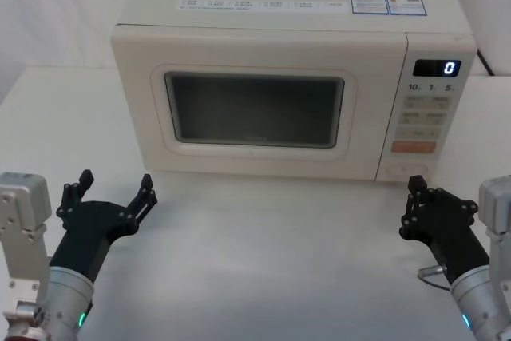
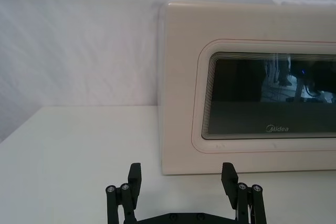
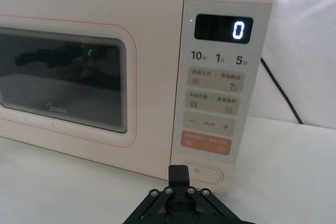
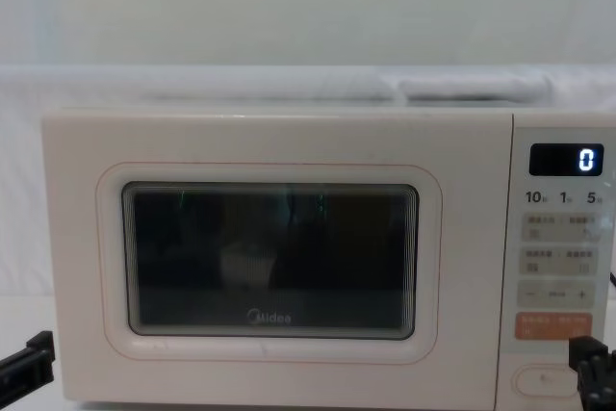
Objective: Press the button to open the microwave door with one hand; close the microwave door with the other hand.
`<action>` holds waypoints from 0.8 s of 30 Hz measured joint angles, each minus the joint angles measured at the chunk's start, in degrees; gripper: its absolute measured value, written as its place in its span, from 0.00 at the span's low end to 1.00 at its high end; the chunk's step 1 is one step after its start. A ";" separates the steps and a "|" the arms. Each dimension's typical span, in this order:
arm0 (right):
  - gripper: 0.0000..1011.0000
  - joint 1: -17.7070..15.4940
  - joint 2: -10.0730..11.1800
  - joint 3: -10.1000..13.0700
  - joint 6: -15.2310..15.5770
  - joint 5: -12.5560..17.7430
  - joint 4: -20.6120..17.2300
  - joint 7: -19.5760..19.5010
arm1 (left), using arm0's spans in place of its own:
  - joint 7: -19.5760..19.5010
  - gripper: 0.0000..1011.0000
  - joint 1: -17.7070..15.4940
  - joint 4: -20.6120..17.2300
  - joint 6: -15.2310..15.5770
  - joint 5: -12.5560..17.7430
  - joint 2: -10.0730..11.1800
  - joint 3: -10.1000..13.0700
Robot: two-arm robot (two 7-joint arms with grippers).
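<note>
Left gripper (image 1: 114, 189) fingers spread wide; right gripper (image 1: 414, 189) fingers pressed together, both forward.

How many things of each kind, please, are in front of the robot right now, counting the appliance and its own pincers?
Cream-white boxy microwave, door shut: 1
Black angular pincers: 2, the left pincer open over the table's left side, the right pincer shut just before the cream oval button
Total: 3
</note>
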 joint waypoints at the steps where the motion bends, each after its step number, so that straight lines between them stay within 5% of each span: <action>1: 0.00 0.16 -0.23 0.22 0.18 -0.11 0.32 0.27 | 0.00 0.99 0.00 0.00 0.00 0.00 0.00 0.00; 24: 0.00 5.79 -4.39 3.32 1.00 -1.92 10.03 3.59 | 0.00 0.99 0.00 0.00 0.00 0.00 0.00 0.00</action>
